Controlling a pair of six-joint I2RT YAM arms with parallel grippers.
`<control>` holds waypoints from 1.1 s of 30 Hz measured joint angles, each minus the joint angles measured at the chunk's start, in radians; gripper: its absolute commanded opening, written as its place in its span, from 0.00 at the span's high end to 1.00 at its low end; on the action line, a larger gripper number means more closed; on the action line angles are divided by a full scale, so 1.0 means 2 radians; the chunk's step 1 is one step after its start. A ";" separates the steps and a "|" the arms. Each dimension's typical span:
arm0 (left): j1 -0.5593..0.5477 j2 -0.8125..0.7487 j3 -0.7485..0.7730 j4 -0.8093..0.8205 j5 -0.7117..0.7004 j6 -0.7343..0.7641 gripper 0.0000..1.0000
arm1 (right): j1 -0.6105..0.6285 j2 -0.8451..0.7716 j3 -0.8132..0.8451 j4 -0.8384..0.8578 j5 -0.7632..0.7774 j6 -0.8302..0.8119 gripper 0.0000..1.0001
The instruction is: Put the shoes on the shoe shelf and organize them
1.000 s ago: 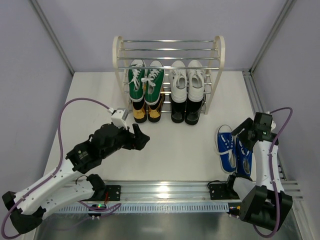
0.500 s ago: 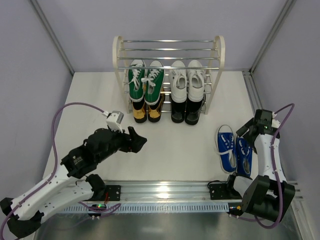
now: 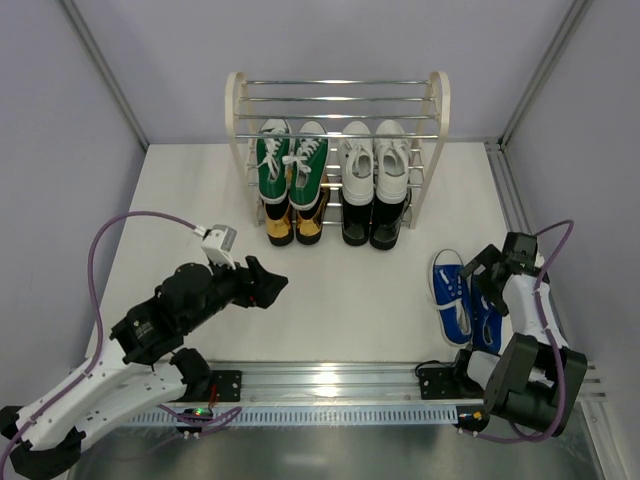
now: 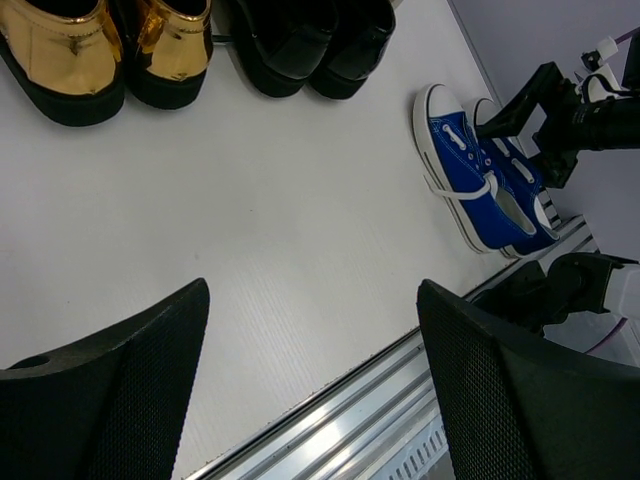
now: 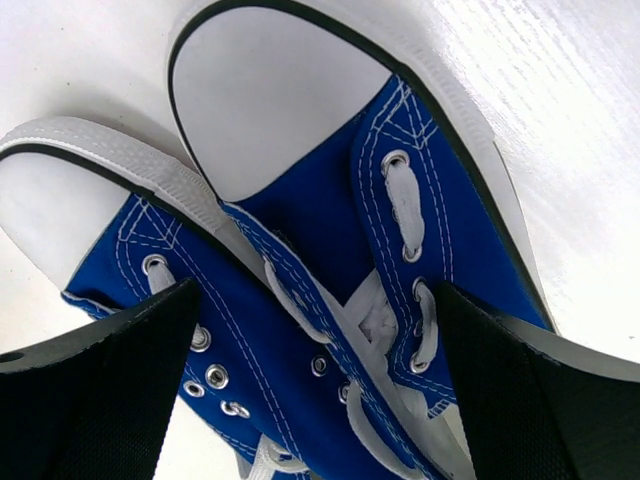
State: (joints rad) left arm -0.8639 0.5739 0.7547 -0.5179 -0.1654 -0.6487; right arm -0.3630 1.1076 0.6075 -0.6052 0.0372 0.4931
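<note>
The blue canvas sneakers (image 5: 330, 260) are framed by the spread right fingers (image 5: 100, 370), left fingers (image 4: 120, 380) likewise spread; closing is judged needed next

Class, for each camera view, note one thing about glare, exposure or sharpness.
Top external: soft, even light; bright glare on the metal rail. Left wrist: sharp highlights on the gold loafers. Right wrist: blue sneakers sharp and close, table nearly washed out white.
</note>
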 measured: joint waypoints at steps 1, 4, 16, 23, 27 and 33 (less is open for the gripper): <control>0.000 -0.001 0.000 -0.002 0.000 0.000 0.18 | -0.001 -0.001 -0.005 0.007 -0.006 -0.002 0.00; 0.000 -0.006 0.000 -0.007 -0.003 -0.001 0.18 | -0.005 -0.022 -0.021 0.023 -0.020 -0.008 0.00; 0.000 0.010 -0.001 -0.008 -0.004 -0.003 0.18 | -0.001 -0.118 -0.045 0.047 -0.160 0.014 0.00; 0.000 0.009 -0.001 -0.008 -0.003 -0.012 0.19 | 0.001 -0.101 -0.023 0.020 -0.137 -0.001 0.00; 0.000 0.008 -0.001 -0.009 -0.003 -0.013 0.19 | 0.006 -0.065 -0.007 0.008 -0.126 -0.014 0.00; 0.000 0.007 -0.001 -0.009 -0.003 -0.014 0.19 | 0.077 -0.035 0.022 -0.043 0.002 0.014 0.00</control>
State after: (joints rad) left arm -0.8639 0.5873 0.7532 -0.5358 -0.1719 -0.6769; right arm -0.2089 1.0374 0.6521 -0.6903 0.0402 0.5217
